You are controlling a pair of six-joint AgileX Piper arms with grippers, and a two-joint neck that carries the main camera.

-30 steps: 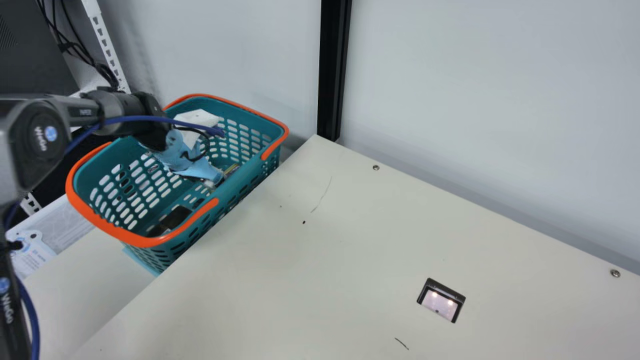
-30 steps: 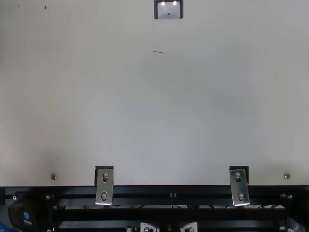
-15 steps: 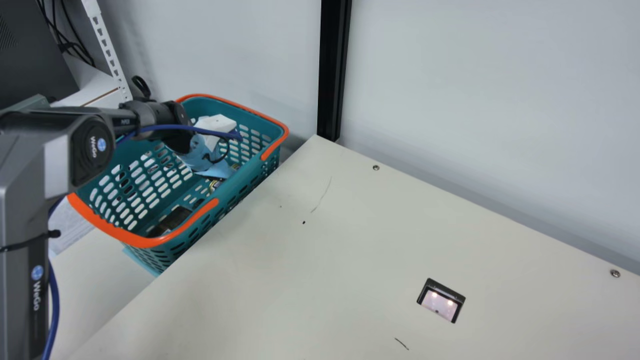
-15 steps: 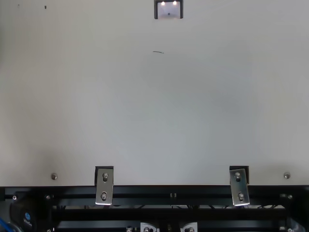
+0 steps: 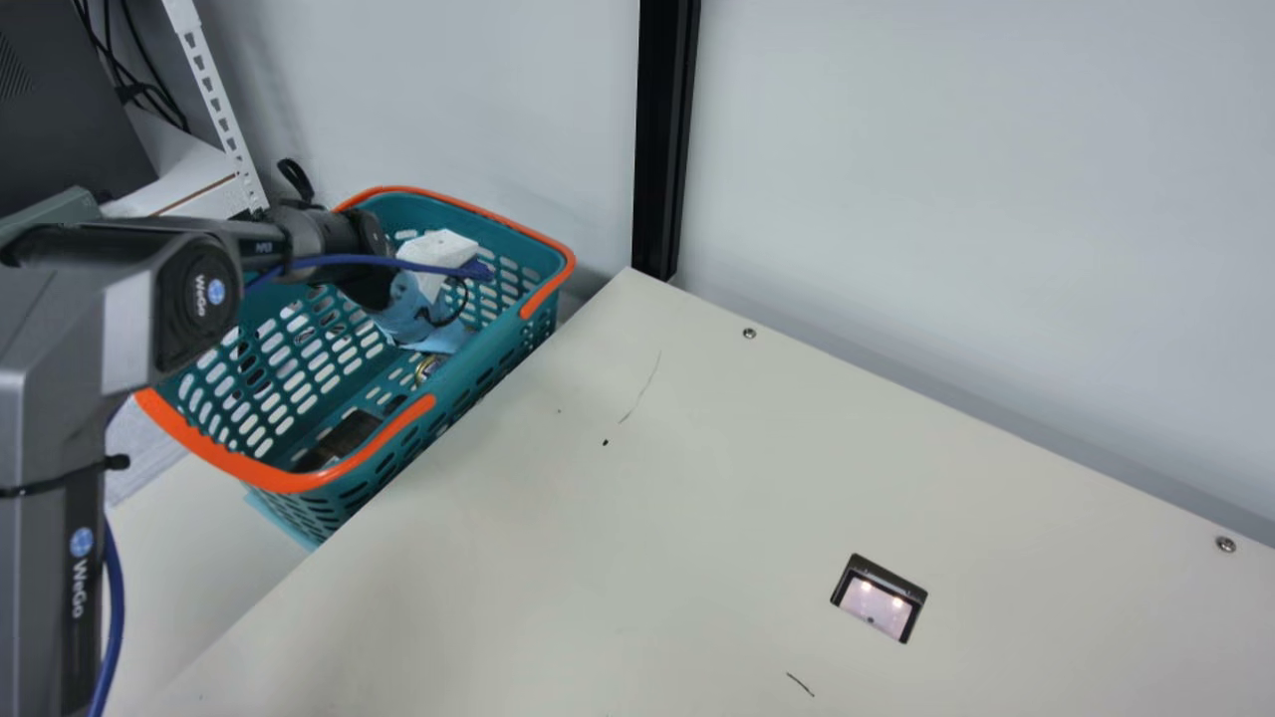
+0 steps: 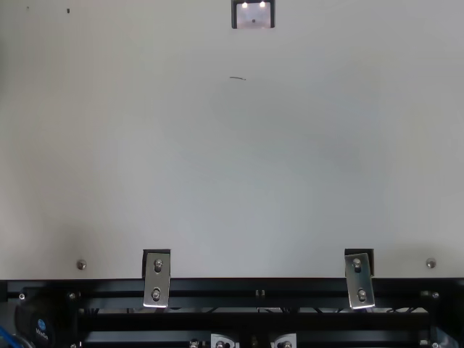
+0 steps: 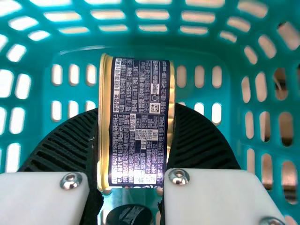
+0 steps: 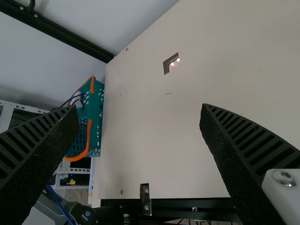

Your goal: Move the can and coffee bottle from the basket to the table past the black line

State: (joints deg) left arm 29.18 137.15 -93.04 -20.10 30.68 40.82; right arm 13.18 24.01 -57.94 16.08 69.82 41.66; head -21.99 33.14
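Left pincer [image 5: 410, 317] snug around the can [image 7: 140, 123]

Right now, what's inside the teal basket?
In the basket are a can, held by the left gripper, and something with a dark round top. What the can and arm cover, I can't see.

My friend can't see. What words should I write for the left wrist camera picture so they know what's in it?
The left gripper holds a dark can with gold rims and lots of small white writing, inside a blue-green basket full of holes. A dark round lid shows at the picture's bottom edge.
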